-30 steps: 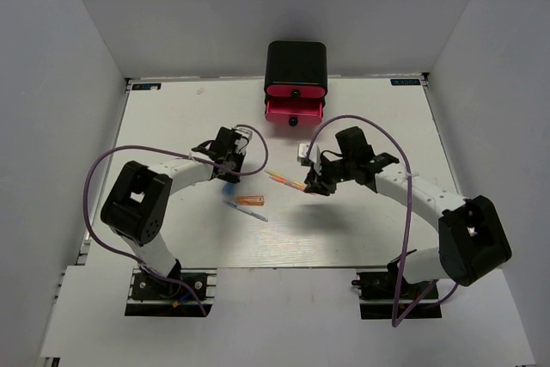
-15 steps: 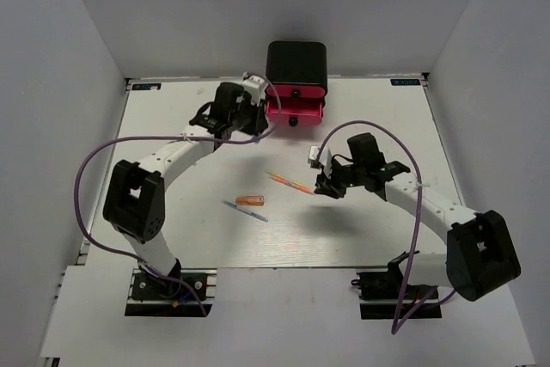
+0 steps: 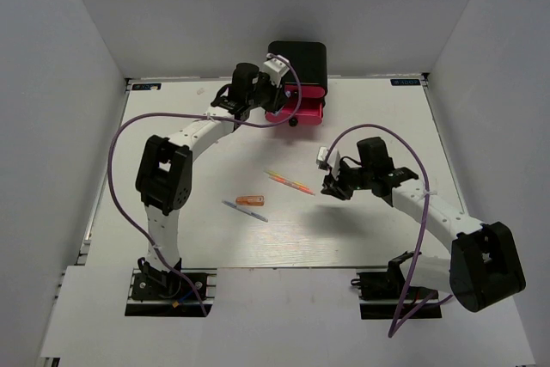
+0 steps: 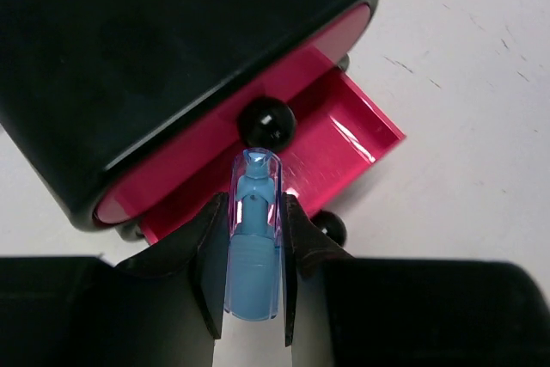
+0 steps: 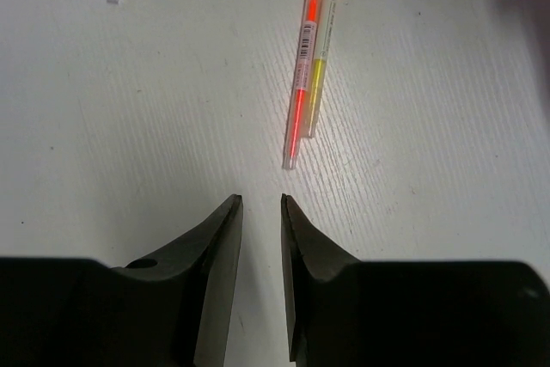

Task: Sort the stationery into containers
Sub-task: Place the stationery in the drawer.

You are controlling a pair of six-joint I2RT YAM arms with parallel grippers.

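My left gripper is shut on a light blue marker. The marker's clear cap points at the black cabinet, just under a black knob and over the pulled-out pink drawer. Seen from the top, the left gripper sits at the cabinet front. My right gripper hovers over the table, open by a narrow gap and holding nothing. Just ahead of it lie a thin orange-pink pen and a yellow one side by side.
A short orange marker and a thin blue-grey pen lie mid-table, left of the orange-pink pen. The right gripper hangs to that pen's right. White walls close in the table on three sides.
The left arm swung from the table's middle up to the cabinet, carrying the light blue marker. The right gripper drew back slightly to the right, away from the thin pens.
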